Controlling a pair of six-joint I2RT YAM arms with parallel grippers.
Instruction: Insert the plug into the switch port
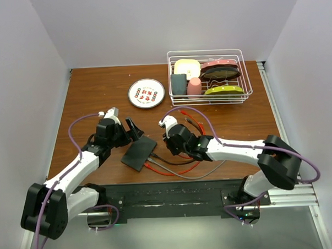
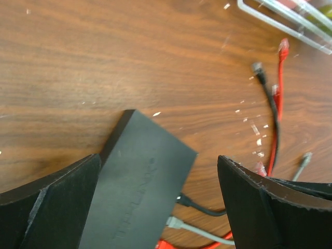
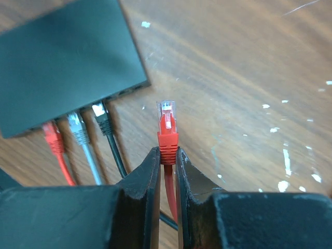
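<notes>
Wooden worktop (image 1: 98, 83) bears the switch (image 1: 138, 153). Left pincer (image 2: 158, 166) hovers released near it, apparently moving in to steady it. Right pincer (image 3: 167, 155) clenches the plug (image 3: 166, 122), aimed towards a free port (image 3: 127, 92).

Worktop (image 1: 87, 95) is showing brown wood grain, smooth and faintly shiny, flecked with white scuffs. Switch (image 3: 62, 57) casing is looking like matt dark-grey plastic, with the lettering moulded in. Plug (image 3: 167, 122) is showing a clear glossy plastic tip over a red boot. Left claw (image 2: 159, 158) is showing matt black faces with rough, finely ridged edges. Rack (image 1: 206, 51) is looking like white coated wire.
</notes>
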